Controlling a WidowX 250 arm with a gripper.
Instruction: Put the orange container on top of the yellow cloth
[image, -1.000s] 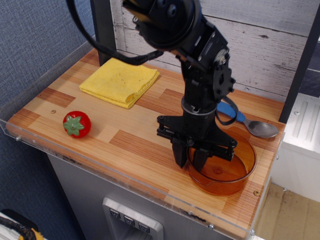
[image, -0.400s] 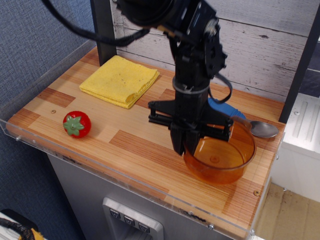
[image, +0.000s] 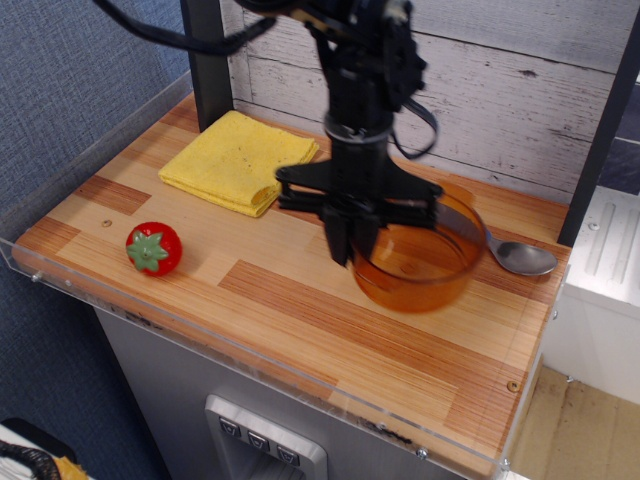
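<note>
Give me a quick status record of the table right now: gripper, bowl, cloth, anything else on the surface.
gripper: clamped on the near-left rim of the orange bowl
orange bowl: lifted off the table, right of centre, looks empty
yellow cloth: folded, flat, back left of table, nothing on it
tomato toy: front left, apart from everything else
spoon: behind and right of the bowl, blue handle mostly hidden
task state: bowl not yet on cloth
</note>
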